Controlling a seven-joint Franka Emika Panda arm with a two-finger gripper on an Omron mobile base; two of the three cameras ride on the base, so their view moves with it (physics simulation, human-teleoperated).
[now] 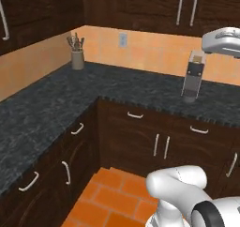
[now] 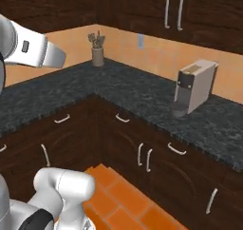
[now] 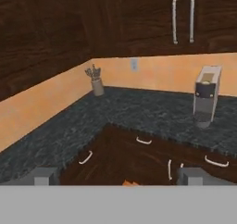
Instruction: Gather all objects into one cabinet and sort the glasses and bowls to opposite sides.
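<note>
The fingers stand wide apart with nothing between them; in the hand view the two grey tips rise far from each other at the bottom, over the dark base cabinets.

Take the coffee machine as landmark. It is a pale, upright box standing on the dark speckled worktop, against the orange backsplash. The worktop runs in an L: one leg carries the machine, the other turns off at the corner, well apart from it. Near that corner, far along the wall from the machine, stands a utensil holder with dark handles sticking up, close to the backsplash. Between holder and machine a small wall socket sits on the backsplash, nearer the holder.

Above the machine hang dark wood upper cabinets, doors closed, with a pair of long pale handles side by side just over it. Below it the base cabinets show closed drawers and doors with pale handles. In front of these lies an orange tiled floor.

The cups, mugs and brown bowl of the task cannot be made out on the worktop around the machine, and with every door closed their place cannot be told.

The arm reaches high, level with the backsplash, well apart from the machine.
</note>
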